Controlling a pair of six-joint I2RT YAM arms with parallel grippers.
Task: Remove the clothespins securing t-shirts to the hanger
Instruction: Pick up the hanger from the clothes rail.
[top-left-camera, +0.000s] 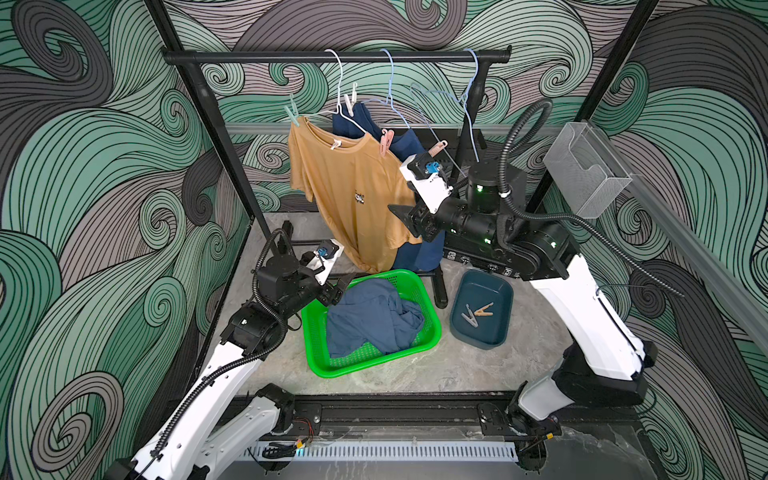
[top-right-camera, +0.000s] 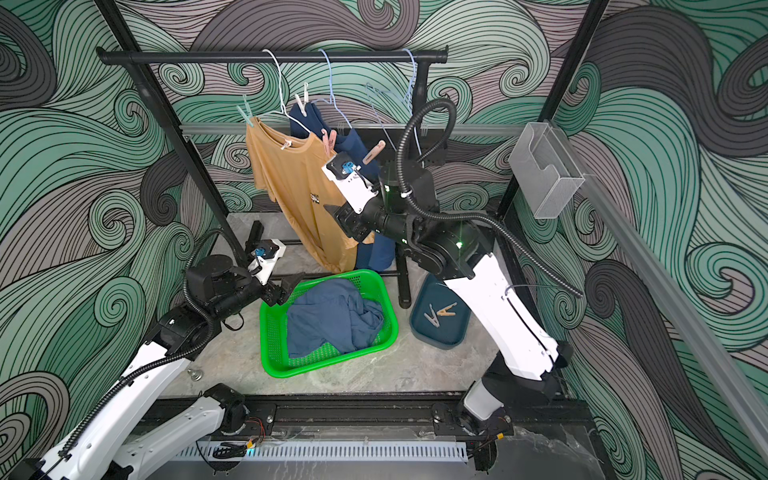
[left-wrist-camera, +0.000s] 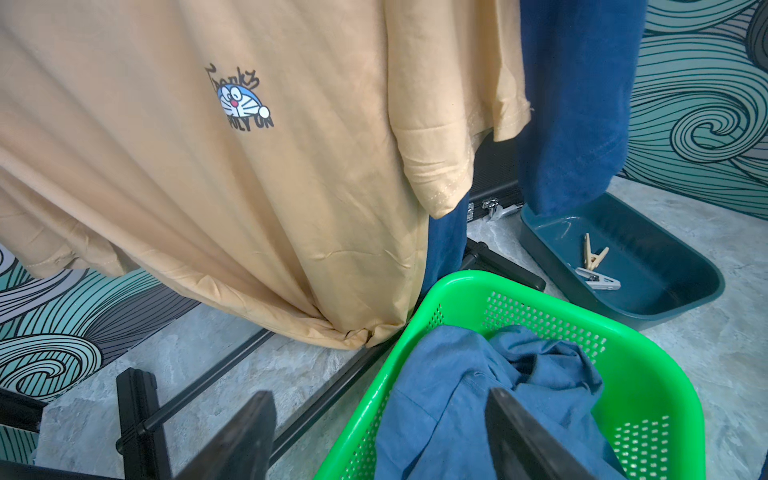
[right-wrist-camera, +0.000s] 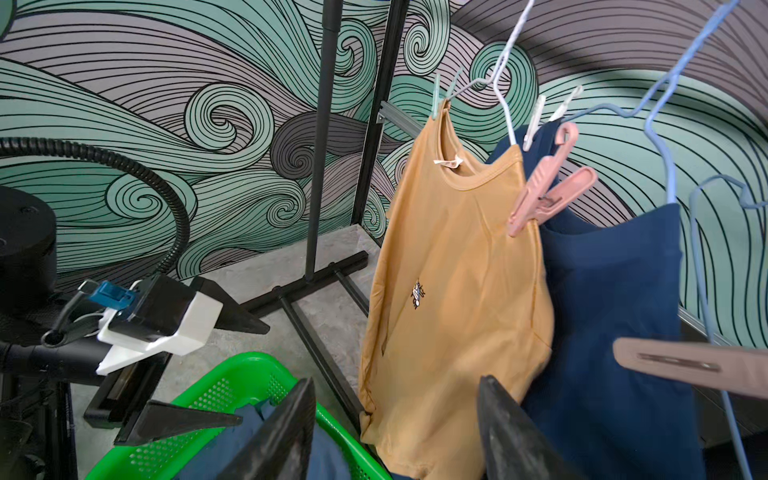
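Snagging cloth, not a peg, is the risk

Low over the basket, which holds the blue tee, the left gripper hangs wide open and empty, its arm folded low. Two pegs lie in the tray. Higher, the right gripper is partly open and empty, its arm raised with the forearm level, aimed at the tan tee. Closing here would likely pinch fabric and tug the hanger askew. The peach peg sits near, off its line, at the navy tee's shoulder. The pink peg, white peg and mint peg are clipped higher, toward the rail.
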